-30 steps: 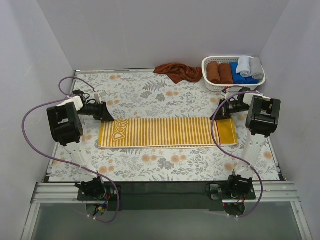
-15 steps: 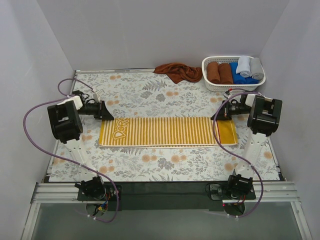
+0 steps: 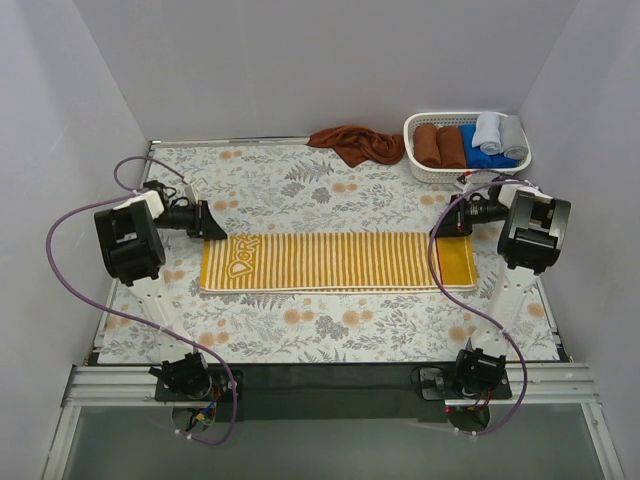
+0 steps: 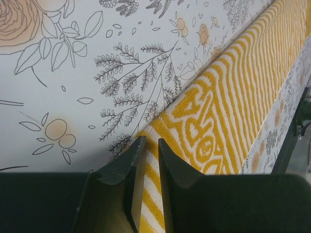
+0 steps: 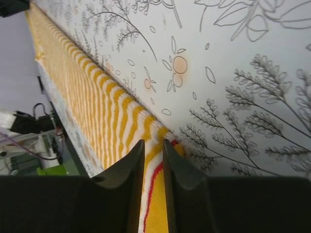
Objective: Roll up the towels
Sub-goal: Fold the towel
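Observation:
The mustard-yellow striped towel lies flat and stretched left to right across the middle of the floral table. My left gripper is shut on its far left corner; in the left wrist view the towel runs between the narrow jaws of the gripper. My right gripper is opening at the far edge near the right end; in the right wrist view the towel, with a red line at its edge, sits between the jaws of the gripper. The rust-brown towel lies crumpled at the back of the table.
A white basket stands at the back right with two brown rolls, a blue one and grey ones in it. Grey walls close in the table on three sides. Purple cables loop off both arms.
Both grippers have moved slightly toward the back and right, and the yellow towel has shifted a little with them. The right arm stands further right.

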Robot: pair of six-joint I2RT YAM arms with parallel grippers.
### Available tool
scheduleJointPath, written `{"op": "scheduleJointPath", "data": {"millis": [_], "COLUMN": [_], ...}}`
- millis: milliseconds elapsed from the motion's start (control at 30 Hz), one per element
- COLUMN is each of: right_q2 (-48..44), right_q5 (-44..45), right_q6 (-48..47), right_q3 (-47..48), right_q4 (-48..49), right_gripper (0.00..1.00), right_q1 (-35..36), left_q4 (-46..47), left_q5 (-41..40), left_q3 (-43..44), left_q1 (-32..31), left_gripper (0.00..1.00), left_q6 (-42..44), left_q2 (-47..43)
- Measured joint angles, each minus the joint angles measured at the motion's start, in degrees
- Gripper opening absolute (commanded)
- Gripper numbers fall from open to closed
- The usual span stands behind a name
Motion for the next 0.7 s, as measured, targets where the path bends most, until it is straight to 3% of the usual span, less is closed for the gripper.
{"op": "scheduleJointPath", "data": {"millis": [167, 367, 700], "right_q2": [-4.5, -13.9, -21.8], "right_q5": [10.3, 24.4, 34.7], "right_q6": [-1.7, -3.1, -1.2], "right_q3": [1.9, 1.8, -8.6], "right_q4": [-1.1, -1.1, 0.0], "right_gripper": [0.32, 0.27, 0.37], "right_q1": [-0.5, -2.1, -2.6], "left_q4": [-1.0, -0.6, -0.6], "left_q5": [-0.4, -2.9, -4.4], "left_q3": [2.1, 2.4, -2.9], "left_q1": [0.1, 0.2, 0.0], "left_gripper": [0.3, 0.4, 0.47], "left_q6": [0.7, 2.8, 4.9], "left_q2": [0.2, -2.3, -18.5]}}
